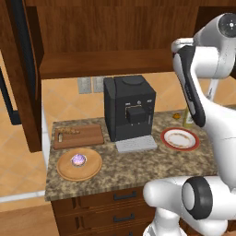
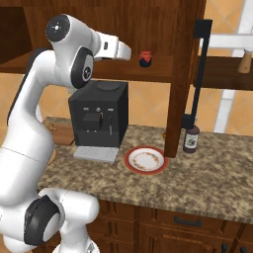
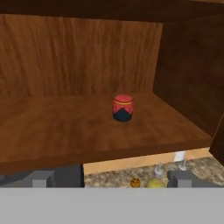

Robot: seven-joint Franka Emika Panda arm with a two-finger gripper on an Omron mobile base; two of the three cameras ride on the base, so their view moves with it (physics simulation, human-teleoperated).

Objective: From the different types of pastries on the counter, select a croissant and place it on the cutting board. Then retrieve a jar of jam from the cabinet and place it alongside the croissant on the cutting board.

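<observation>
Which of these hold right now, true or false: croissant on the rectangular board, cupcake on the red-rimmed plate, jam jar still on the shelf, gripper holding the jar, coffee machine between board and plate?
1. The small golden-tan croissant lies on the rectangular brown wooden cutting board. True.
2. The pink-purple frosted cupcake sits on the red-rimmed plate. False: it sits on the round light-wood board.
3. The small dark-red jar of jam stands on the wooden cabinet shelf. True.
4. The gripper holds the jar. False: the jar stands apart from it, further back on the shelf.
5. The black coffee machine stands between the cutting board and the plate. True.
</observation>
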